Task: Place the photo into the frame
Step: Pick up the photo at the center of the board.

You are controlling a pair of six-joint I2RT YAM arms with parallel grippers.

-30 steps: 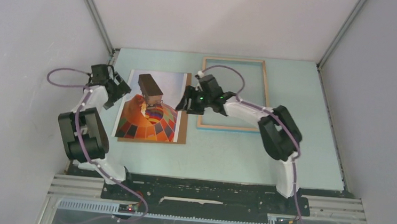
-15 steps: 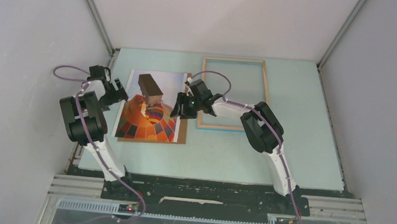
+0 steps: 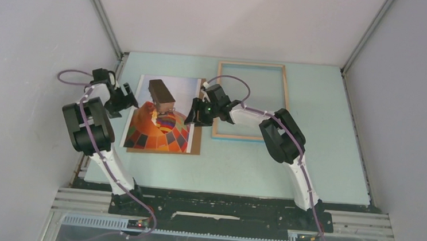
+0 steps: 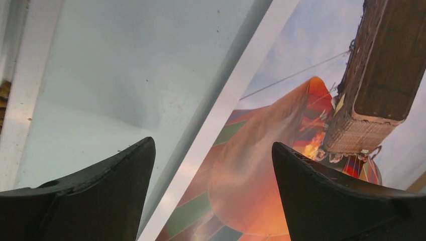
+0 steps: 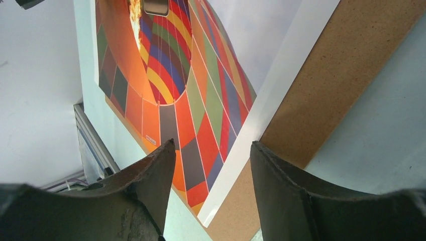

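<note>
We find the job barely begun: the thin orange-red hot-air-balloon photo [image 3: 162,116] lies face up on a brown backing board [image 3: 196,137], just beside the empty light-wood rectangular frame [image 3: 244,138]. The left hand [image 3: 127,103] and right hand [image 3: 192,117] flank it, both released, grasping nothing.

The top camera sits high above and behind the arm bases. It looks down and forward over the whole tabletop [image 3: 242,163], far enough back to take in both arms. The left wrist camera rides close behind the left tool [image 4: 213,144] and looks down between its dark fingers at the left border of the photo [image 4: 281,130] and the bare tabletop beside it. The right wrist camera looks past the right tool [image 5: 212,144] at the photo's near right corner, which lies on a brown board [image 5: 321,95]. All three views share the photo, and the two wrist views show opposite sides of it.
</note>
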